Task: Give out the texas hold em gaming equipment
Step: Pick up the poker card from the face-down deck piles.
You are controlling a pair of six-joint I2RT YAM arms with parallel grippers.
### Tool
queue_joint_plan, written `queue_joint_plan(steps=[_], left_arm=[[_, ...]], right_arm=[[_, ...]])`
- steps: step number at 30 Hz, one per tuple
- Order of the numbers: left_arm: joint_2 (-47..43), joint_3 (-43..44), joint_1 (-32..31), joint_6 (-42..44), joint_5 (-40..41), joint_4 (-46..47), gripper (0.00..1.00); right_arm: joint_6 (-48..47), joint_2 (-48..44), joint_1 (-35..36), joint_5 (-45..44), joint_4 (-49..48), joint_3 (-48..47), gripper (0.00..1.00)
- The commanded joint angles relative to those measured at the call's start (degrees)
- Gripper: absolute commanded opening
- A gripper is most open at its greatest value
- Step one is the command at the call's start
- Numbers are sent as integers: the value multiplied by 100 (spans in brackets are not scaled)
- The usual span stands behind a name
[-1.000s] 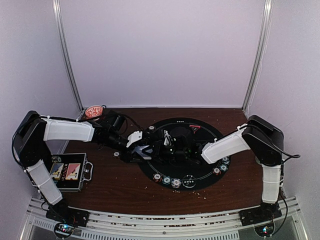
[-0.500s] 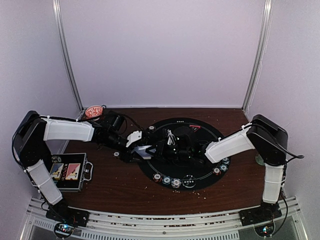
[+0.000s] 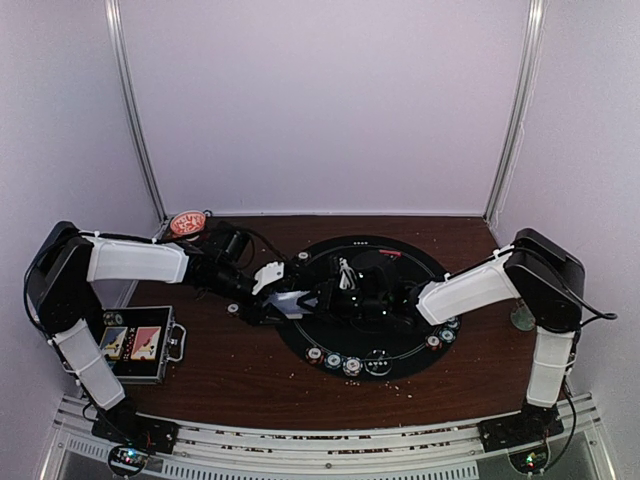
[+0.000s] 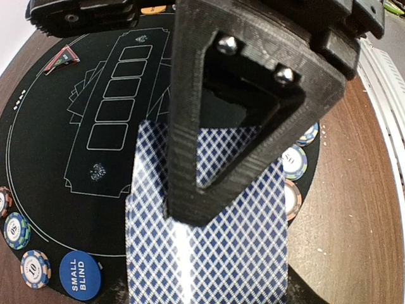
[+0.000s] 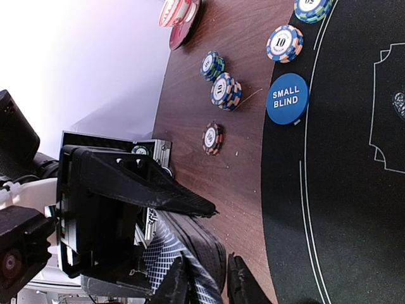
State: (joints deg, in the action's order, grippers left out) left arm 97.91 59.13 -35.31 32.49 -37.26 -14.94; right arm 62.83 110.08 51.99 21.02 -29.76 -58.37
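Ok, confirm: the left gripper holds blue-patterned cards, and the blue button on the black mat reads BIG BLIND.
Wrong word: the blue button on the mat reads SMALL BLIND, per the left wrist view. The left gripper does hold the cards.

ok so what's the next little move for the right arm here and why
I'd guess: close the right end effector on the top card and draw it off toward the black mat. The left end effector holds the deck of cards over the mat, and the right fingertips sit at its edge.
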Motion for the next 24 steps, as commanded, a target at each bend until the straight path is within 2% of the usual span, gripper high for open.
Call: queue_joint_plan(steps=[1, 14, 18, 24], left_arm=[[-157, -5, 17, 23, -107, 140, 59], [-127, -2, 24, 38, -80, 140, 59], [-123, -1, 25, 39, -76, 140, 59], [-107, 4, 29, 33, -48, 140, 59]], right_arm=[[-122, -263, -48, -64, 152, 175, 19], [-176, -510, -44, -35, 153, 309, 8], [-171, -575, -48, 11, 105, 363, 0], [-103, -797, -98, -4, -45, 551, 0]])
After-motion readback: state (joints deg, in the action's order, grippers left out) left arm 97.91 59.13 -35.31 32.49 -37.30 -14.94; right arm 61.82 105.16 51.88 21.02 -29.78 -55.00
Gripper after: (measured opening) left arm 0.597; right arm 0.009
